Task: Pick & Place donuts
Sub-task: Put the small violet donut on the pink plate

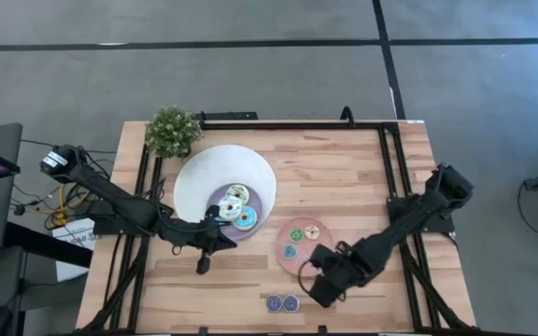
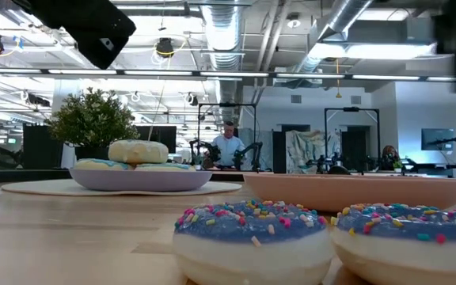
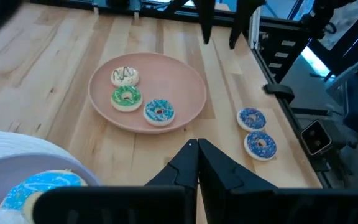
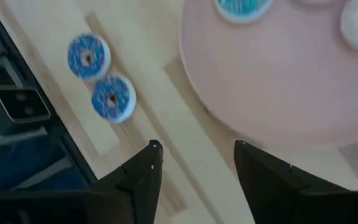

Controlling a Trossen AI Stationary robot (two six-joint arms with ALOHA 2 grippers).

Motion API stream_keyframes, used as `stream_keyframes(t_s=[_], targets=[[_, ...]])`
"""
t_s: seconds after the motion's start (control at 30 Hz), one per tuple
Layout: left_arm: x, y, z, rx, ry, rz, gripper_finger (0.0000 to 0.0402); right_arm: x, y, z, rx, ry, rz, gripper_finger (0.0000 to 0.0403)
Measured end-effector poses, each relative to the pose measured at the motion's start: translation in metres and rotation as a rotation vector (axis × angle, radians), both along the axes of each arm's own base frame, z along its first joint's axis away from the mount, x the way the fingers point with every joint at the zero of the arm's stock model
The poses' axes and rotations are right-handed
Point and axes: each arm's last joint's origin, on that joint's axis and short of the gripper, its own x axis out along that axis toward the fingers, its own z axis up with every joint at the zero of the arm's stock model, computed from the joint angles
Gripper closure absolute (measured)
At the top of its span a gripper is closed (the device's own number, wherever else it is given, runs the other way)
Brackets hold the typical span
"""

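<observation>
Two dark-blue sprinkled donuts [image 1: 282, 303] lie side by side on the wood near the table's near edge, close up in the low view [image 2: 252, 237]. The pink plate [image 1: 318, 250] carries a green, a white and a blue donut [image 3: 158, 111]. The purple bowl [image 1: 194, 182] holds a few more, one cream [image 2: 138, 150] and one light blue [image 1: 244, 218]. My left gripper [image 3: 197, 146] is shut and hangs above the wood at the bowl's near side [image 1: 204, 264]. My right gripper [image 4: 197, 149] is open, above the wood at the plate's near edge [image 1: 308, 278], empty.
A small potted plant [image 1: 172, 131] stands at the far left corner behind the bowl. Black frame rails [image 1: 390, 159] run along the table's edges. Bare wood lies to the right of the plate and left of the two blue donuts. A person sits far behind the table [image 2: 228, 146].
</observation>
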Motion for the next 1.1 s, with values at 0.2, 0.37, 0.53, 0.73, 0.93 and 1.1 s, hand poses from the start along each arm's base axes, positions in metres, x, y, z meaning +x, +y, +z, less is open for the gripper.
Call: stream_keyframes(t_s=[0.2,0.37,0.53,0.73,0.93,1.1], targets=[[0.000,-0.001,0.001,0.069,-0.020,-0.067,0.0401,-0.016,0.020,-0.002,0.043,0.019,-0.049,0.0225],[0.000,-0.003,0.000,0.096,-0.015,-0.142,0.0401,-0.021,0.037,-0.013,0.087,0.013,-0.165,0.0224],[-0.002,-0.005,-0.002,0.101,0.009,-0.234,0.0402,-0.008,0.052,-0.027,0.135,-0.067,-0.151,0.0198],[-0.006,-0.006,-0.007,0.108,0.077,-0.311,0.0401,0.033,0.073,-0.042,0.207,-0.170,-0.022,0.0169],[-0.008,-0.005,-0.010,0.127,0.109,-0.329,0.0401,0.060,0.077,-0.040,0.131,-0.060,0.039,0.0168],[-0.008,-0.005,-0.010,0.130,0.109,-0.332,0.0401,0.076,0.075,-0.034,0.049,0.004,0.074,0.0168]])
